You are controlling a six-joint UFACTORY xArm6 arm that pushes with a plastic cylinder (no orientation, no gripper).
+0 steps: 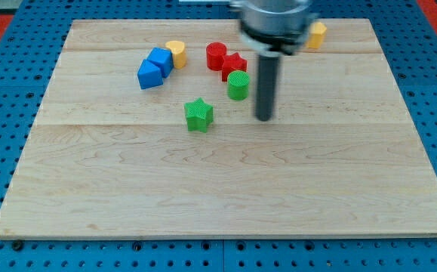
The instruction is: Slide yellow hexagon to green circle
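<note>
The big wooden board point(226, 189) fills the view, pale planks sitting on a blue pegboard base point(7, 60), and above it the arm's dark housing point(275, 23) looms in at the view's top, blurred. Down from it drops the rod, and my tip point(264, 119) sits on the board right of centre, touching no block and holding nothing; it is a bare rod end with nothing to open or close. Just to the view's left of the rod stands the green circle point(238, 85), near but apart from it. The yellow hexagon point(317, 35) lies up at the view's top right, partly tucked beside the arm's housing, well above my tip and to its right, well apart from it. Left of the green circle, a red star point(233, 66) and a red cylinder point(216, 55) crowd together, the star touching the green circle's upper edge. Further left, two blue blocks point(155, 68) huddle with a yellow block point(176, 53), shape hard to make out. Lower down, a green star point(198, 114) sits alone.
</note>
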